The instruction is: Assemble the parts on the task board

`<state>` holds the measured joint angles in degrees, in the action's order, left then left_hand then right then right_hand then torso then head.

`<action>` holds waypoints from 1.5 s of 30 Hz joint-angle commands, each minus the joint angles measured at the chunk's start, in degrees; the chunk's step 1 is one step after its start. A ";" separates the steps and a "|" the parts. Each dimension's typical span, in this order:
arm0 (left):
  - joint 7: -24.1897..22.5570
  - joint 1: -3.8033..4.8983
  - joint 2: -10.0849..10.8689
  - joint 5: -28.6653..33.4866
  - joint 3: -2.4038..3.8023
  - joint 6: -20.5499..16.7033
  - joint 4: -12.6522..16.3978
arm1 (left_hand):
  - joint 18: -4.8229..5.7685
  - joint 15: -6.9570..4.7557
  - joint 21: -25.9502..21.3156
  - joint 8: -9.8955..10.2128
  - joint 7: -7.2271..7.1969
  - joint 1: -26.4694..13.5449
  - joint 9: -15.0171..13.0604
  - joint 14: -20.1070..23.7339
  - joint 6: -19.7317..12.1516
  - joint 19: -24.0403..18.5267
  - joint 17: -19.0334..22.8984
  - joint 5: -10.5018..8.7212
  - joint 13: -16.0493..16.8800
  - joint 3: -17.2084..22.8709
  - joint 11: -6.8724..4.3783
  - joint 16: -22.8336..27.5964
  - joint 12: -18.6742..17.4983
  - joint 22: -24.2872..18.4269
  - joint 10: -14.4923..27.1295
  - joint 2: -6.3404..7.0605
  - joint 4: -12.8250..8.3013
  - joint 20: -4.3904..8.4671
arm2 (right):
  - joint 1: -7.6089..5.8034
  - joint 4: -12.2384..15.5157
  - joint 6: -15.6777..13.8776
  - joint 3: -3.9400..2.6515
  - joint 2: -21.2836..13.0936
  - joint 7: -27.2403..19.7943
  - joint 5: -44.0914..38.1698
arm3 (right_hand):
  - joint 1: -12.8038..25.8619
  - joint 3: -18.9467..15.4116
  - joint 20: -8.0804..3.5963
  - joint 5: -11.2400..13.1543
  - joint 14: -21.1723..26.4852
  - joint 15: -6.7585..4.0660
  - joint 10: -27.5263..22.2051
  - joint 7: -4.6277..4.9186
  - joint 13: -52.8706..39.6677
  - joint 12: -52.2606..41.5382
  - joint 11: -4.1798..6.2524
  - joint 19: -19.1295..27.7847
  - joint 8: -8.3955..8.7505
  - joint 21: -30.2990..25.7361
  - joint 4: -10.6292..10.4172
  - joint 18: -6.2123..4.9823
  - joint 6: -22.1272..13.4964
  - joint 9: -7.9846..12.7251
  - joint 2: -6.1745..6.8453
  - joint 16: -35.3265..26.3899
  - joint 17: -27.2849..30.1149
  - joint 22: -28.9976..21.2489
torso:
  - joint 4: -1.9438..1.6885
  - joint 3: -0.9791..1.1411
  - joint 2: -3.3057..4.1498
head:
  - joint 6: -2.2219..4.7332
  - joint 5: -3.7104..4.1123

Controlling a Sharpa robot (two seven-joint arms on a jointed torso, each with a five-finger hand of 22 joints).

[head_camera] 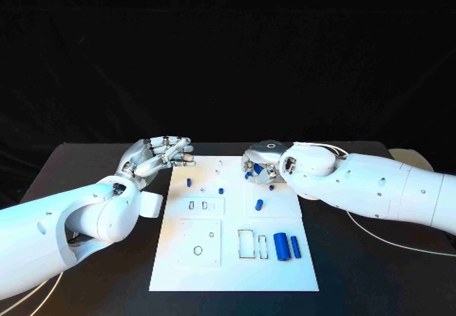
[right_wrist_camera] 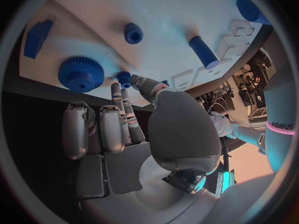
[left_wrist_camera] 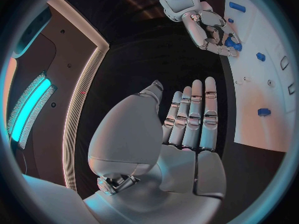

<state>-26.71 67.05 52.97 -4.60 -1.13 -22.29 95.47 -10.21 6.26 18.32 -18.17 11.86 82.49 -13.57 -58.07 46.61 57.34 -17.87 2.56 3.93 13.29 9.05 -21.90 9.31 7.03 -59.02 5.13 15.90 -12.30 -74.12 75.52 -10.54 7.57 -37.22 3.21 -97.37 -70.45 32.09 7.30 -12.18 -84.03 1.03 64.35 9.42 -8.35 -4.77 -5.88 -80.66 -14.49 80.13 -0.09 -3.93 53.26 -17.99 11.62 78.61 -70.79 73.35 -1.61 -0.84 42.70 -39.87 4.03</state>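
Head view: right hand (head_camera: 261, 168) pinches a small blue part (right_wrist_camera: 124, 78) over the task board (head_camera: 234, 263), apparently to seat it; left hand (head_camera: 161, 156) waits empty, fingers apart.

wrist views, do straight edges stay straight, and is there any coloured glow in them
Left wrist view: the task board edge bows into a curve, and a cyan strip glows off to one side beyond the left hand. Right wrist view: the board's edge arcs too, above the right hand. Head view: the board's sides run straight against a black backdrop.

Blue parts (head_camera: 281, 246) on white task board (head_camera: 180, 275).
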 commanded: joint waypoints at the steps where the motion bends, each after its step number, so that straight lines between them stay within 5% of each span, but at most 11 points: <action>1: -0.10 0.11 -0.04 0.49 0.06 1.28 0.05 | -0.29 0.23 0.05 0.18 0.58 -0.42 0.05 0.27 -0.14 0.33 -0.08 0.30 -0.05 -0.02 0.27 0.16 -0.19 -0.05 0.13 0.30 0.30 -0.09 | 0.23 -0.12 0.98 0.04 0.15 0.09 -0.88 | -0.43 0.43 -0.16 0.20 -2.41 0.03 1.03 -0.19 -0.26 -0.61 0.17 -1.04 -0.63 1.12 -0.20 0.84 0.85 -0.30 -0.78 0.41 0.05 1.61 | -0.04 -0.03 0.11 | -0.45 -0.04; 14: 0.23 0.13 -0.11 0.69 0.06 1.47 -0.21 | -0.39 0.16 0.66 0.40 0.65 -0.68 0.08 0.08 -0.09 1.56 -0.61 0.31 -0.01 0.10 0.31 0.01 -0.74 0.11 0.02 0.08 0.32 0.17 | 0.48 -0.08 -2.17 0.05 0.32 0.96 -0.89 | -1.69 1.43 -1.25 0.06 -2.42 -1.25 4.75 -1.83 -1.67 -2.43 1.78 -3.03 -3.64 3.88 -0.31 1.62 4.23 -3.08 -3.16 1.09 -0.27 6.07 | -0.06 -0.06 0.28 | -0.39 -0.22; 16: 0.26 0.13 -0.06 0.70 0.06 1.45 -0.23 | -0.39 0.15 0.70 0.41 0.65 -0.69 0.08 0.08 -0.08 1.63 -0.63 0.31 -0.01 0.11 0.31 0.00 -0.76 0.12 0.00 0.07 0.31 0.18 | 0.49 0.06 -3.46 0.05 0.26 1.15 -0.94 | -2.44 2.11 -1.51 2.50 -2.41 -1.49 5.18 -2.05 -1.96 -2.53 1.99 -3.01 -4.35 4.00 0.08 1.64 4.33 -4.12 -3.98 1.17 -0.20 6.30 | -0.02 -0.06 0.32 | -0.45 -0.35; 29: 0.25 0.14 -0.05 0.80 0.06 1.62 -0.67 | -0.37 0.14 0.80 0.42 0.61 -0.65 0.08 0.13 -0.03 1.81 -0.71 0.32 0.01 0.20 0.28 0.02 -0.83 0.15 -0.07 -0.05 0.29 0.23 | 0.21 2.27 -11.91 -0.11 0.08 1.79 -0.37 | -3.29 3.03 -1.65 2.35 -2.45 -1.56 5.38 -1.93 -2.26 -2.47 2.08 -3.30 -4.99 4.41 0.97 1.77 3.97 -5.42 -4.36 1.41 -0.36 7.04 | -0.06 -0.07 0.43 | 0.03 -0.89; 45: 0.06 0.21 -0.29 1.11 0.05 1.81 -0.81 | -0.35 0.13 0.83 0.44 0.54 -0.62 0.08 0.18 0.00 1.88 -0.77 0.31 0.02 0.25 0.25 0.05 -0.89 0.15 -0.13 -0.06 0.26 0.25 | -0.66 -4.34 -16.34 -0.17 6.51 1.34 -0.02 | -3.32 3.29 -1.58 2.11 -2.52 -1.42 4.95 -1.69 -2.25 -2.14 1.88 -3.46 -4.99 4.61 1.26 1.84 3.49 -5.85 -4.25 1.64 -0.65 7.40 | -0.20 -0.07 0.76 | 0.20 -1.49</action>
<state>-26.15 67.15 52.83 -3.80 -1.12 -21.65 94.56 -10.19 6.26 18.80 -17.93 11.86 82.49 -13.57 -58.06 46.60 58.88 -18.58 2.56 3.95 13.45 9.05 -21.90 8.78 7.09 -59.01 5.13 16.05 -11.98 -74.77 71.58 -24.85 7.40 -31.08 4.65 -97.24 -72.86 35.11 5.85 -9.70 -84.02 -0.23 69.17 7.55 -10.23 -7.14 -4.02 -83.93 -19.23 84.43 1.05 -3.04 57.09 -23.73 8.13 79.93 -71.37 74.92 -1.74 -0.92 43.35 -39.63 2.65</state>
